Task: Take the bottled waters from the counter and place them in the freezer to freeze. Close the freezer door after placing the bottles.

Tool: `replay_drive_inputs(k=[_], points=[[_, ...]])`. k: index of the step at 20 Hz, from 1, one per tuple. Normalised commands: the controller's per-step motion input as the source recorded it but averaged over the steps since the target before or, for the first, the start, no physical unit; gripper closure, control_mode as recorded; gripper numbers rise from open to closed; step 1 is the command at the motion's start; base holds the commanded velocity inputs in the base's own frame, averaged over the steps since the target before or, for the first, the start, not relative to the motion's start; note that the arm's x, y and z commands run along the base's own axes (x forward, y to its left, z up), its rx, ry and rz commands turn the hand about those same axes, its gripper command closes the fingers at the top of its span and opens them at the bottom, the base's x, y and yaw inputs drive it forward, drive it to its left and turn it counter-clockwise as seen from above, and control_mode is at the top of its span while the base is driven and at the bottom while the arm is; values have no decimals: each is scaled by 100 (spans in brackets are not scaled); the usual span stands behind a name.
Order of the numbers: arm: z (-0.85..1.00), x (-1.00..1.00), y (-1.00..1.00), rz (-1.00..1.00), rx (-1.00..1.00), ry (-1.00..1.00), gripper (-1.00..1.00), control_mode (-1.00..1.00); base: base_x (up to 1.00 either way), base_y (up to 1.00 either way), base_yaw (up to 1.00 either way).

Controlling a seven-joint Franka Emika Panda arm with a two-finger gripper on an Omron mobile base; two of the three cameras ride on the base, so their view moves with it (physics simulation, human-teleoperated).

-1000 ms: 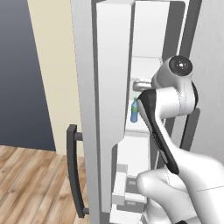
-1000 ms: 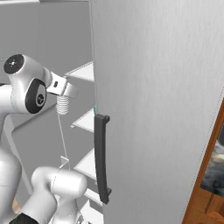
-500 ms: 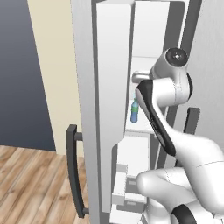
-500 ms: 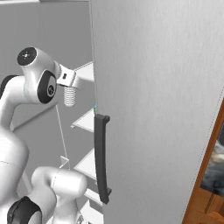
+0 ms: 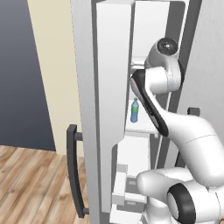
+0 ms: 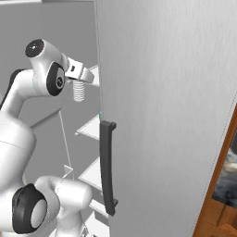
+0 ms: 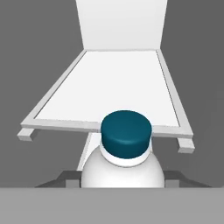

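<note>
My gripper is shut on the upper body of a whitish ribbed bottled water, which hangs upright from it inside the freezer, above a white shelf. In the hand view this bottle shows a dark teal cap and sits just before and slightly below the front edge of a white shelf. The other bottled water, blue-tinted with a green cap, stands upright on a lower freezer shelf. The freezer door stands open at the left. The counter is out of view.
The open door's dark bar handle sticks out at the lower left. A plain grey door with its own dark handle bounds the opening on the right. White drawers lie below the shelves. Wooden floor is at the left.
The arm has lifted the whitish bottle higher and carried it a little deeper into the freezer. The blue bottle and the door have stayed put.
</note>
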Motion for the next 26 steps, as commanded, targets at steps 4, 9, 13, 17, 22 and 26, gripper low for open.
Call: replay_drive_inputs(k=[4,9,13,17,22,26], points=[[16,35,-2,0,-8,0,100,-100,0,0,0],[1,47,-9,0,-9,0,100,-100,0,0,0],[2,46,-20,1,-3,0,100,-100,0,0,0],[0,31,-28,7,3,0,100,-100,0,0,0],[0,44,-14,6,2,0,100,-100,0,0,0],[6,40,-4,5,0,0,100,-100,0,0,0]])
